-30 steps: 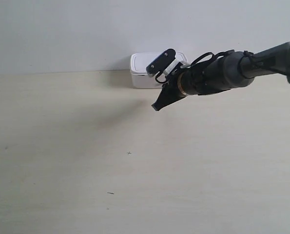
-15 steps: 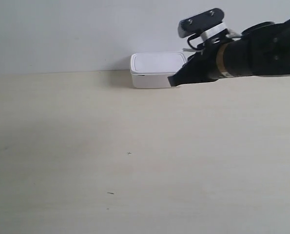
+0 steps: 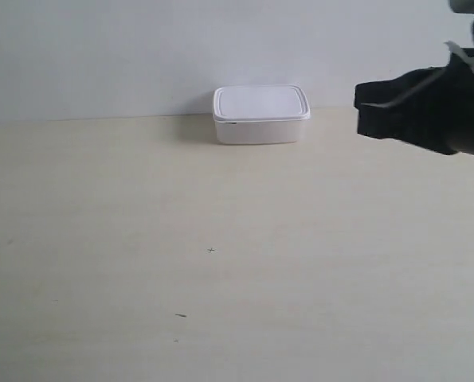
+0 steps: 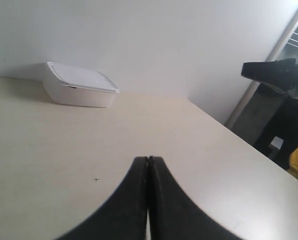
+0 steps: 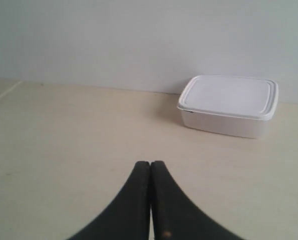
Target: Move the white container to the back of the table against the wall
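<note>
From the outside camera, the white container [image 3: 260, 114], a small plastic box with round corners and a flat lid, is sitting at the back of the table [image 3: 221, 263], a wide pale cream wooden top. Its back side is sitting right up against the wall [image 3: 141, 48], which is plain, smooth and pale grey. A blurry black arm [image 3: 428, 115] is hanging at this view's right, off to the side of the box and not touching it. I cannot tell from here if its fingers are apart or together.

From my left wrist camera, my left gripper [image 4: 147, 160] is pointing over the table. Its two black fingers [image 4: 133, 200] are pressing together with nothing between them. The white container is lying far ahead by the wall, well apart from them.

From my right wrist camera, my right gripper [image 5: 151, 165] is pressing its two black fingers together too, with nothing in them. The white container is sitting ahead of the tips and off to one side, apart from them, by the wall.
</note>
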Controlling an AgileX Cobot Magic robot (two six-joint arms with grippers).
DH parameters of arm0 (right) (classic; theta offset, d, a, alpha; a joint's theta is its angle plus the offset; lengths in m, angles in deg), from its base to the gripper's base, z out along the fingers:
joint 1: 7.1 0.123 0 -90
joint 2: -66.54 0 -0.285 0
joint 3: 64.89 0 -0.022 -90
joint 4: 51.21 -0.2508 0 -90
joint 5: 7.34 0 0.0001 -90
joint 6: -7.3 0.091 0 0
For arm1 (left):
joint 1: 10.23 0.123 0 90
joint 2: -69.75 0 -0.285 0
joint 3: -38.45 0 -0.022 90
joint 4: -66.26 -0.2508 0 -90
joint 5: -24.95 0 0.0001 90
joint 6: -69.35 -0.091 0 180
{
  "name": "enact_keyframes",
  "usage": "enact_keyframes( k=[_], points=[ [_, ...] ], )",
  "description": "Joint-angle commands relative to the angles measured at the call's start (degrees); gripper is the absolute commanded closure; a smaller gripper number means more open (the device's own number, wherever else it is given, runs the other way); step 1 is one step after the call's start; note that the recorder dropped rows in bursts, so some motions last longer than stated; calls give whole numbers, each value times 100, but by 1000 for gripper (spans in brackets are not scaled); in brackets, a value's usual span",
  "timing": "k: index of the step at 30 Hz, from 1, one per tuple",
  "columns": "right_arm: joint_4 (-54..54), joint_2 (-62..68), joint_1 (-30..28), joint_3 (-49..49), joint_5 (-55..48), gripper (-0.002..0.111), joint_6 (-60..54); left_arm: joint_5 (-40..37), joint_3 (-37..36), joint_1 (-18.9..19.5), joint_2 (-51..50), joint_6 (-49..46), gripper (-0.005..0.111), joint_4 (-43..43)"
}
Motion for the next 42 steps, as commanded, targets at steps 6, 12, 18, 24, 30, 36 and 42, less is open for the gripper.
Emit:
enact_keyframes(
  k=[6, 12, 18, 24, 30, 36, 42],
  points=[
    [-586, -2350, -19, 1393, 172, 108, -11, 310, 3, -13, 22, -732, 107, -76],
    [-836, -3970, -19, 2169, 210, 108, 90, 544, 3, -13, 22, -732, 107, -113],
    [-836, -5261, -19, 2753, 242, 108, 540, 557, 3, -13, 22, -732, 107, -113],
    [-836, -6047, -19, 3261, 645, 108, 645, 557, 3, -13, 22, -732, 107, -113],
    [-545, -6134, -19, 3447, 900, 108, 877, 557, 3, -13, 22, -732, 107, -113],
    [686, -6134, -19, 3447, 1007, 108, 1606, 557, 3, -13, 22, -732, 107, -113],
    [2077, -6134, -19, 3447, 1008, 108, 3202, 568, 3, -13, 22, -732, 107, -113]
  ],
)
